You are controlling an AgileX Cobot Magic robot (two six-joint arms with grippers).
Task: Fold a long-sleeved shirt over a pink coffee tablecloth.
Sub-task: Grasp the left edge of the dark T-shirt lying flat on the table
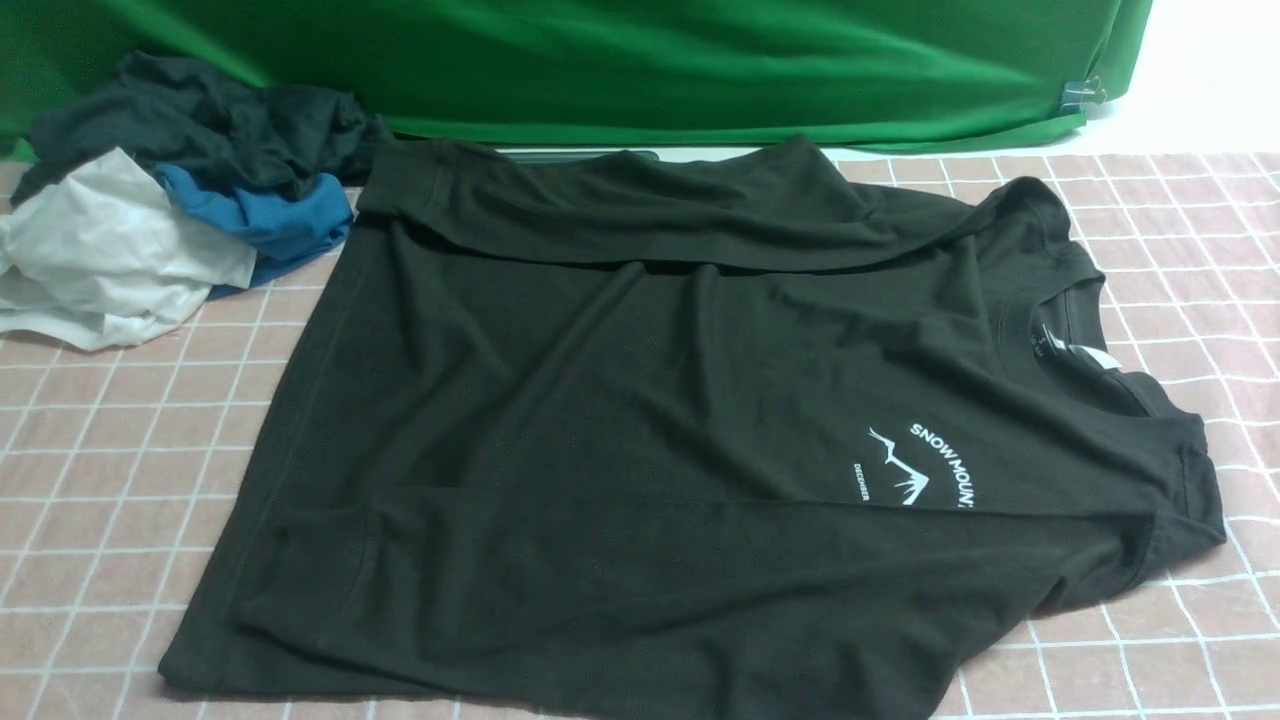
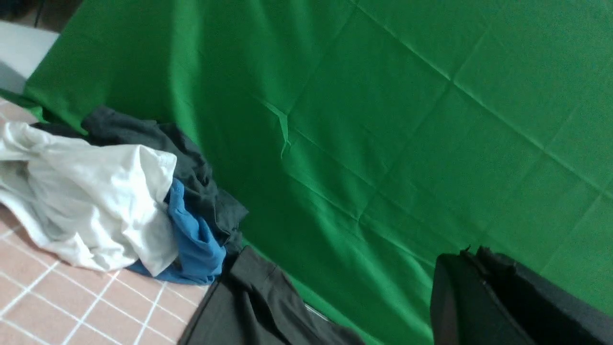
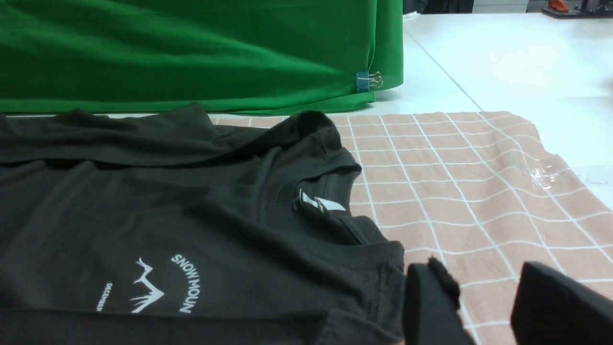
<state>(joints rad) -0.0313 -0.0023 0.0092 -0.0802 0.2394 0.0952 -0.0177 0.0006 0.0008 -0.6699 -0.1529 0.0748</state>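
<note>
The black long-sleeved shirt [image 1: 620,430] lies spread across the pink coffee tablecloth [image 1: 100,450], collar to the right, with the white "SNOW MOUNT" print showing. Both sleeves are folded across the body, one along the far edge and one along the near edge. Neither gripper appears in the front view. In the right wrist view my right gripper [image 3: 483,278] stands open over bare tablecloth [image 3: 455,191], just beside the shirt's [image 3: 167,215] shoulder, with nothing between its fingers. My left gripper [image 2: 471,254] is shut and empty, held up facing the green backdrop, with a shirt corner [image 2: 258,302] below it.
A bunched pile of charcoal, blue and white cloths [image 1: 170,190] sits at the far left of the tablecloth. The green backdrop [image 1: 600,60] hangs along the far edge, held by a binder clip [image 1: 1080,95]. White tabletop [image 3: 503,57] lies beyond the cloth's right edge.
</note>
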